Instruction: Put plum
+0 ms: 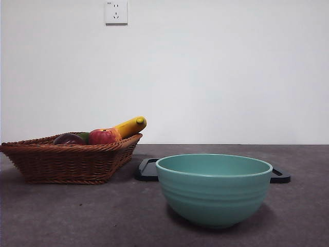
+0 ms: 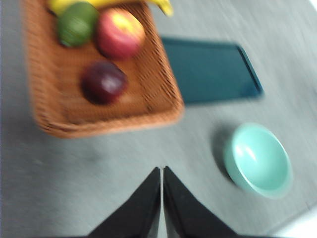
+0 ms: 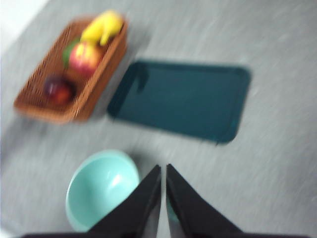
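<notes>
Plum, dark maroon, round, glossy, lies in brown wicker basket near red-yellow apple. Left hand and right hand both clenched, empty.

No readable text, labels, brands or numbers on anything

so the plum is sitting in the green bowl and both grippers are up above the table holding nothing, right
Not quite. The plum is not in the green bowl; it lies in the wicker basket, beside the apple, and the bowl holds nothing. The left wrist view shows this best. The rest stands: the left gripper and the right gripper are both above the table, holding nothing.
</notes>
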### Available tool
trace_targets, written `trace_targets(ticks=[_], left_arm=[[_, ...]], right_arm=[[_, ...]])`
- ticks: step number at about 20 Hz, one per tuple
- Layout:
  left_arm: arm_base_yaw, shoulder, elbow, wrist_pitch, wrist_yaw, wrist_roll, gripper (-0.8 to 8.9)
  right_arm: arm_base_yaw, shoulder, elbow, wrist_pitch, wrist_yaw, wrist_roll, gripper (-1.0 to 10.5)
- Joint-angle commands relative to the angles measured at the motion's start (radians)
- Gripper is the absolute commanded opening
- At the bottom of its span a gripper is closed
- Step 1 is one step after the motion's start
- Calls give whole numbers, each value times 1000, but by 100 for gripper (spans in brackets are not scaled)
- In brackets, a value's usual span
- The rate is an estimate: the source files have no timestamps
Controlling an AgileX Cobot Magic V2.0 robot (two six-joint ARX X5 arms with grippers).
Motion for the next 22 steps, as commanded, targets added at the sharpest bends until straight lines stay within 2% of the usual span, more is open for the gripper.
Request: trace_targets(ticks=[1,4,8,15,16,19,21,22], left_arm=[[-32,51,65,-53,11,80,8],[-82,96,101,-127,11,132,8],[-116,105,103,-142,11,140,8],[-116,105,103,-140,11,140,24],[-116,105,103,-138,11,139,70],[-116,105,103,-127,10,130,388],[-116,105,103,-119,10,124,475],[-116,105,103,-119,10,124,475]], right_arm=[[39,55,53,-64,-6,-79,9],[100,99,85,-133,-6,-118,9],[160,111,86,-163,-6,-136,9],[173,111,86,-162,-5,-135,11],[173,111,86,-162,-5,-135,40],[173,111,86,-162,-5,-134,370],[173,111,86,-162,-5,-134,427],[173,111,86,-162,-5,-134,427]])
